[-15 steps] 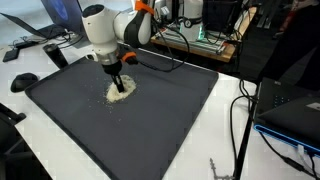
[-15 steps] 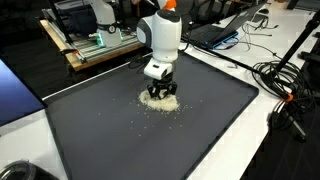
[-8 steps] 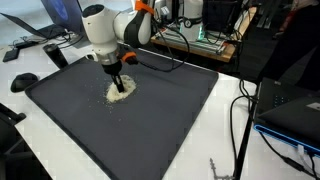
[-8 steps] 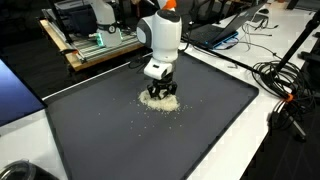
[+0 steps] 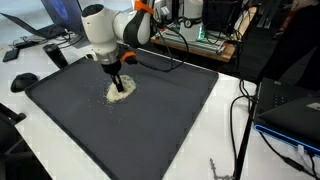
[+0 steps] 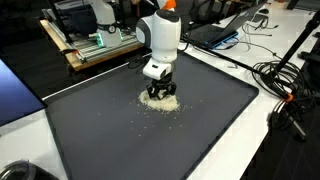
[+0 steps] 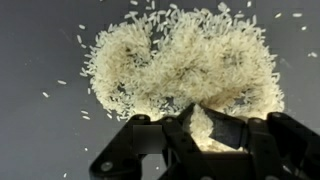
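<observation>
A heap of white rice grains [image 5: 121,92] lies on a dark mat [image 5: 150,125], also shown in the other exterior view [image 6: 157,101]. My gripper [image 5: 119,85] points straight down into the heap in both exterior views [image 6: 160,94]. In the wrist view the rice heap [image 7: 180,55] fills the upper frame, with loose grains scattered around it. My gripper [image 7: 196,110] has its black fingers nearly together at the heap's near edge, with a clump of rice pinched between them.
The mat [image 6: 150,145] lies on a white table. A black mouse [image 5: 22,81] sits beside it. A wooden board with electronics [image 6: 95,45], laptops [image 5: 290,110] and tangled cables [image 6: 285,90] surround the mat.
</observation>
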Tool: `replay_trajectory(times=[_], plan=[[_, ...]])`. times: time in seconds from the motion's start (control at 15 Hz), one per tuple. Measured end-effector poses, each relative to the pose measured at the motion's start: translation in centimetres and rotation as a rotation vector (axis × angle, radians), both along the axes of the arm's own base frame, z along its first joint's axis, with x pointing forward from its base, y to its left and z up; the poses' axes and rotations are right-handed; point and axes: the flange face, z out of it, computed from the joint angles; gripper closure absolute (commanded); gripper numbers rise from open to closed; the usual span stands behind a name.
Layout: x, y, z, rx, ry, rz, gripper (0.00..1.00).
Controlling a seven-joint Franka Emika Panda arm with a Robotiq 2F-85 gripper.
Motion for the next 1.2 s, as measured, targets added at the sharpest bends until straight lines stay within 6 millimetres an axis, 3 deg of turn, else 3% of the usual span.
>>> replay_trajectory(times=[1.2], plan=[[0.09,0.02,0.27,-0.018,-0.002,0.019,0.99]])
